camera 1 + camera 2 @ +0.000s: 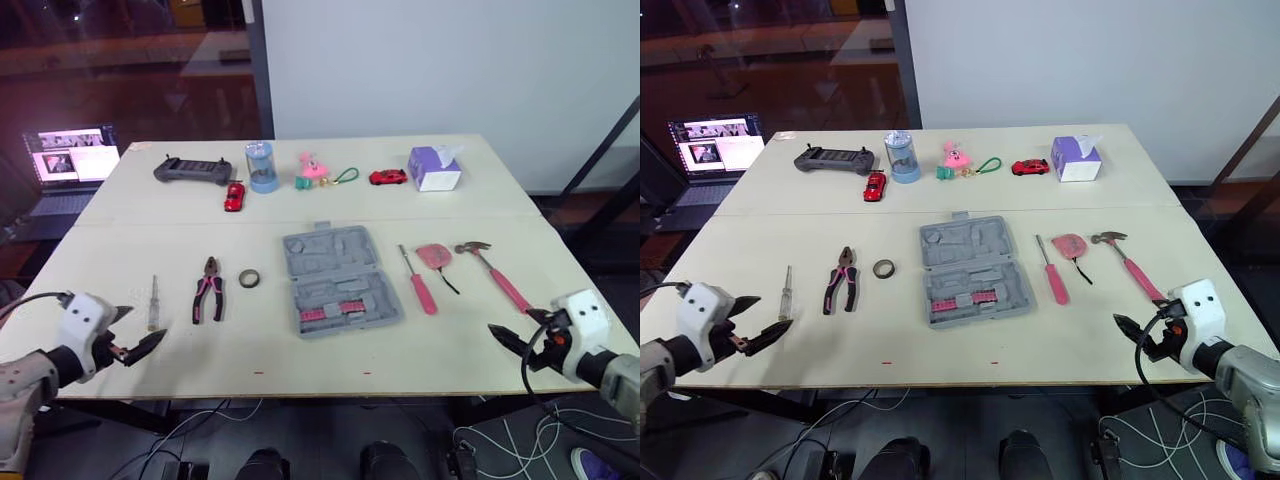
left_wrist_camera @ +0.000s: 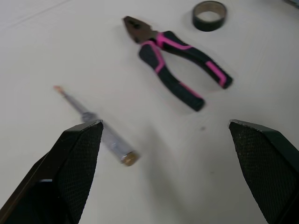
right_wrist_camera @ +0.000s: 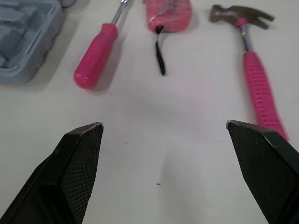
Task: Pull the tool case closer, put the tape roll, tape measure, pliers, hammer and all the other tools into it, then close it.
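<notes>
The grey tool case [image 1: 340, 278] lies open at the middle of the table, with pink bits in its near half. To its left are the tape roll [image 1: 250, 279], the pink-and-black pliers [image 1: 208, 290] and a thin clear-handled screwdriver [image 1: 153, 302]. On its right lie a pink screwdriver [image 1: 420, 282], the pink tape measure [image 1: 435, 256] and the pink-handled hammer [image 1: 495, 270]. My left gripper [image 1: 143, 326] hovers open at the front left, just short of the thin screwdriver [image 2: 93, 123]. At the front right my right gripper [image 1: 510, 336] is open, short of the hammer [image 3: 254, 70].
Along the table's back stand a game controller [image 1: 193, 169], a red toy car [image 1: 234, 196], a blue cylinder [image 1: 262, 166], a pink toy [image 1: 312, 168], another red car [image 1: 388, 177] and a tissue box [image 1: 434, 167]. A laptop [image 1: 70, 160] sits off the left edge.
</notes>
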